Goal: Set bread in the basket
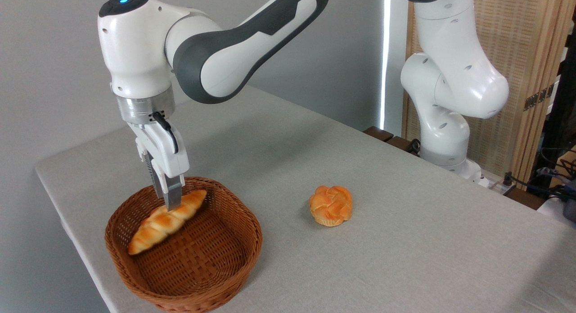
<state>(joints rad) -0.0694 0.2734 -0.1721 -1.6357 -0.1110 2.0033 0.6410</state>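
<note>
The basket (183,247) sits at the left end of the table (405,241), near the front edge. The bread (164,223) lies inside it, in the rear-left part of the bowl. Its long axis runs from the 8 o'clock end, low against the left inner wall, up to the 2 o'clock end near the rear rim. It appears to rest on the weave, tilted with the wall.

The gripper (170,205) points straight down over the upper third of the loaf. One finger is visible on the near side, at or just above the crust. The jaws are part open and opening to let the loaf go.

From the fingertips, most of the loaf extends toward 8 o'clock. The coming move is judged to be a release and vertical retreat at 12 o'clock.

The round bun (330,205) lies on the table at 3 o'clock, well apart from the basket.
</note>
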